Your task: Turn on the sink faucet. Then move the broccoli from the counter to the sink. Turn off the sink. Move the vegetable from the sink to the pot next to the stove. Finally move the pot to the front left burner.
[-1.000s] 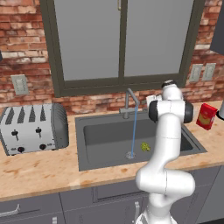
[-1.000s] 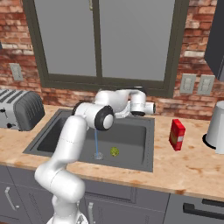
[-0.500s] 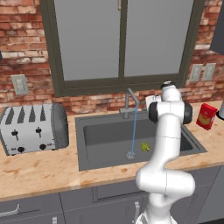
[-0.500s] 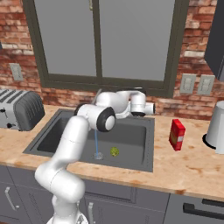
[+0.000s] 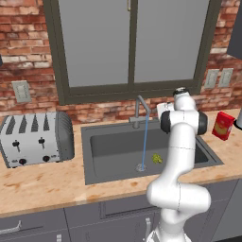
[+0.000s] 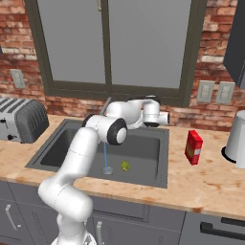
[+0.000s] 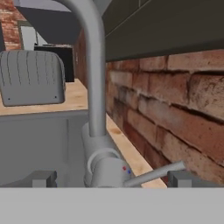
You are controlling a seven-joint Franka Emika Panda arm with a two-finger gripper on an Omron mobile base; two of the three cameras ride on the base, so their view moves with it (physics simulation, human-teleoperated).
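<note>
**Where your three cameras sit around the sink**

Both your base views look forward and down at the sink (image 5: 94,137), from behind-left and behind-right. Your hand view sits close beside the sink faucet (image 7: 96,109), facing the toaster (image 7: 30,76).

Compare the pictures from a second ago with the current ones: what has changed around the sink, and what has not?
Little has visibly changed: the arm's elbow has crept slightly. The gripper stays open at the sink faucet, holding nothing. Water still runs into the sink, and the broccoli still lies in the basin.

White arm bent high at elbow, reaching forward, claw (image 7: 112,178) spread wide, empty
</note>
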